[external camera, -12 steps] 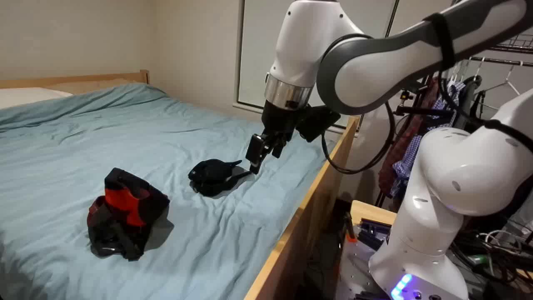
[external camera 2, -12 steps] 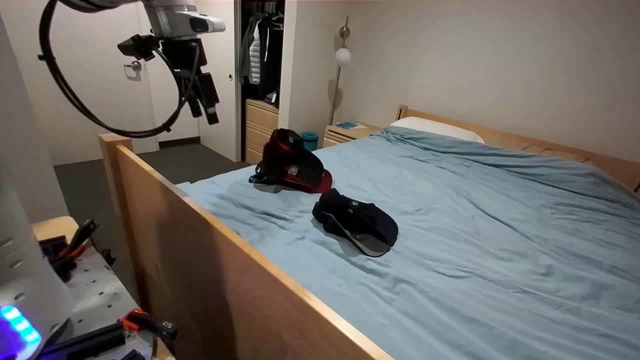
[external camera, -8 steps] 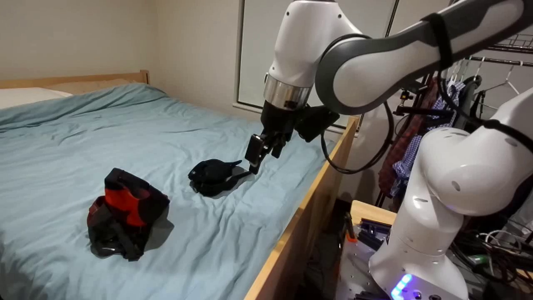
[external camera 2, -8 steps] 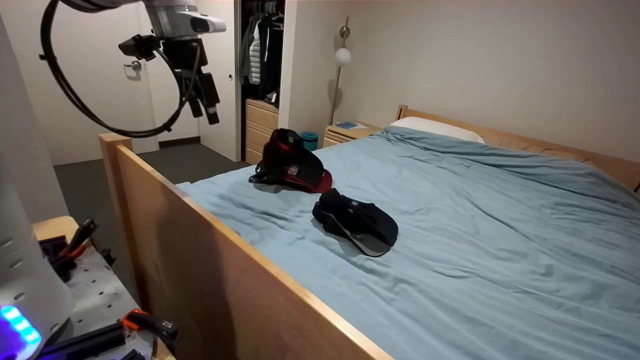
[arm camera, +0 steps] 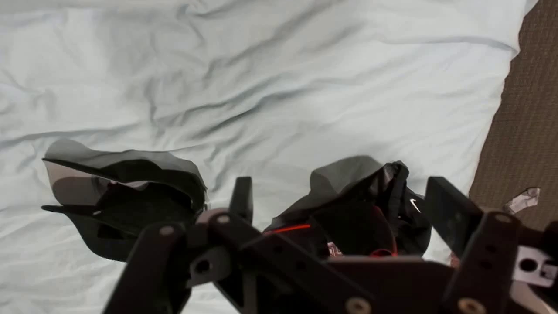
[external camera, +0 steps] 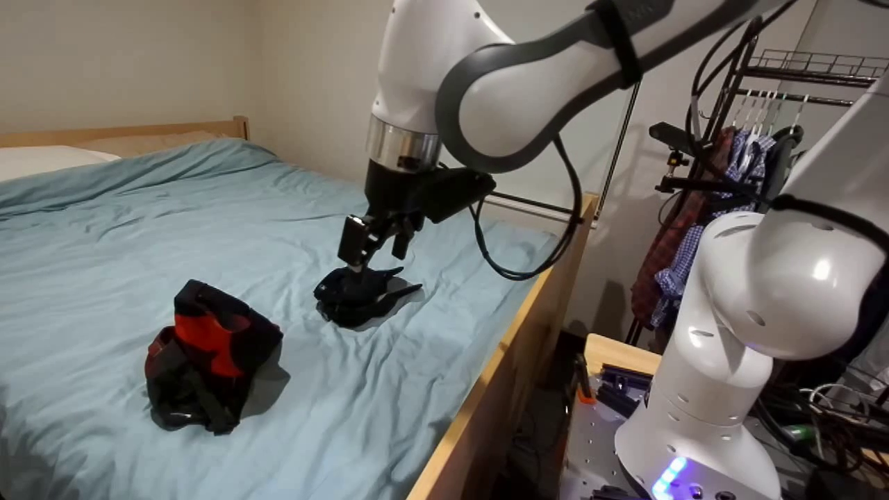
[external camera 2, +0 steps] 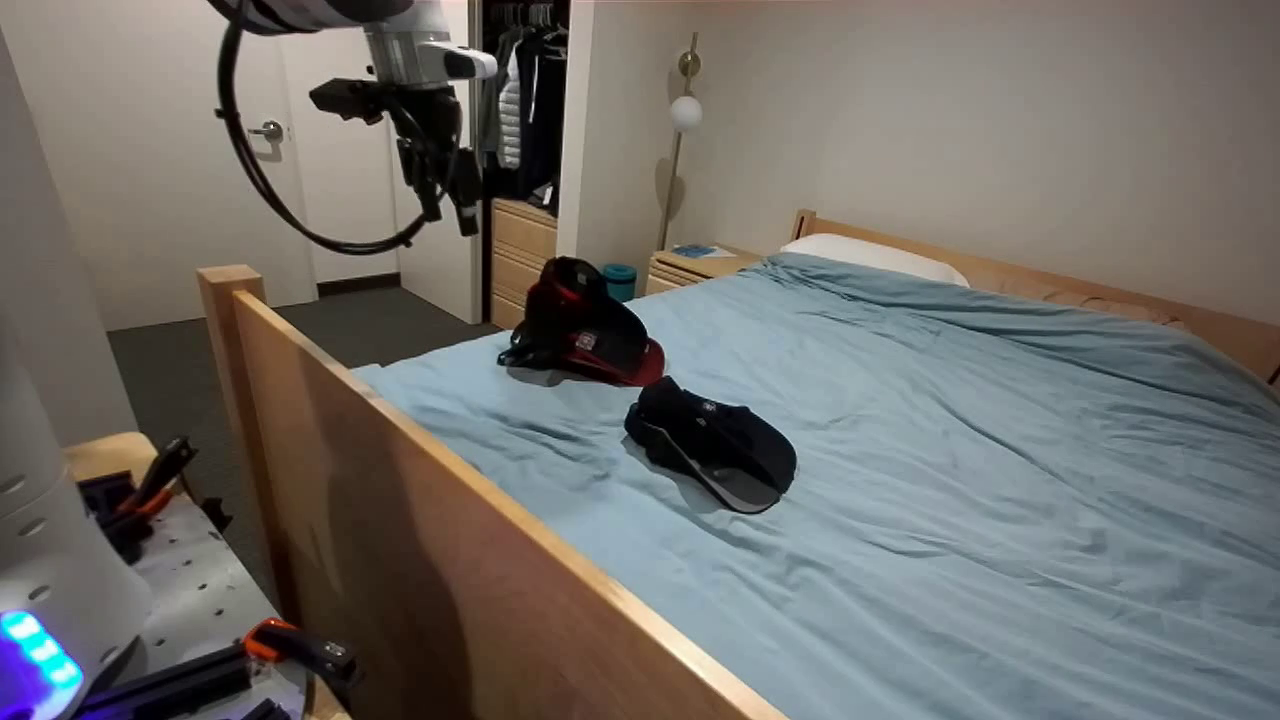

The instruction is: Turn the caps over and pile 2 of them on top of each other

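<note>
While the gripper (arm camera: 340, 185) hangs with its fingers (arm camera: 242, 198) spread, a black cap (external camera 2: 712, 440) and a red-and-black cap bundle (external camera 2: 585, 330) rest on the bed (external camera: 347, 417)

Although both show below it in the wrist view, the gripper hangs above the bed, apart from them, its fingers wide apart. At far left in an exterior view, a closet (external camera 2: 490, 50) holds hanging clothes (external camera 2: 512, 110) above wooden drawers (external camera 2: 524, 235); beyond the bed there, a teal bin (external camera 2: 620, 275) stands with its inside hidden. In that view the black cap's bill (external camera 2: 745, 488) points near right, and the long axis runs from far left to near right; in the wrist view the bill points left, its gray underside and part of the dark hollow showing. The bundle sits farther left, apart from the black cap, its red bill (external camera 2: 645, 366) pointing right; whether it is one cap or more cannot be told. A wooden footboard (external camera 2: 400, 520) edges the bed at near left, while rumpled sheet (external camera 2: 1000, 500) spreads wide to the far right of the black cap, as far as the headboard (external camera 2: 1240, 340). In the wrist view the bed's edge runs right of the bundle, beside brown carpet (arm camera: 514, 152).
</note>
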Motion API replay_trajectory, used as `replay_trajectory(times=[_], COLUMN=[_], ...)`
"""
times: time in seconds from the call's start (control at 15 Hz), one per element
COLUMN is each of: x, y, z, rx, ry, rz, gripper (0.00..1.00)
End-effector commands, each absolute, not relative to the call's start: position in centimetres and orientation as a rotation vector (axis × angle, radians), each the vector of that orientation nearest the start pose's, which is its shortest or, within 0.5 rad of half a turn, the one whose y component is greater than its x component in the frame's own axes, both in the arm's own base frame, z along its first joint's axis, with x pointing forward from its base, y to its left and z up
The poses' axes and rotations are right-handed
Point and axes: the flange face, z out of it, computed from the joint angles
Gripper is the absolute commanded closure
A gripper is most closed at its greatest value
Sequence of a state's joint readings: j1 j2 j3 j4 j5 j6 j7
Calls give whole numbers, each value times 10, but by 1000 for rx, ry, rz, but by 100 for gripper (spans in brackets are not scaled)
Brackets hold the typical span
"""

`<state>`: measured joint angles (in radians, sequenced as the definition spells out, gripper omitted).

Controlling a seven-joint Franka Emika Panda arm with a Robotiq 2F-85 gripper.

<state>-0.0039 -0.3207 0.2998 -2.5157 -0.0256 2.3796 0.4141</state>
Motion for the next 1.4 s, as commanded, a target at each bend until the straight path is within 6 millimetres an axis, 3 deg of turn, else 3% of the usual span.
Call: replay_trajectory(times=[0.0,0.33,0.4,0.53,0.8,1.33], x=[490,555,531,549,555,617], y=[157,183,172,179,182,201], z=[395,381,387,380,369,328], rx=[-3165,-3177,-3174,-3171,-3169,-3102], ry=[92,-60,-39,-63,-47,-51], rz=[-304,-368,-330,-333,-308,-420], gripper=[0,0,0,0,0,0])
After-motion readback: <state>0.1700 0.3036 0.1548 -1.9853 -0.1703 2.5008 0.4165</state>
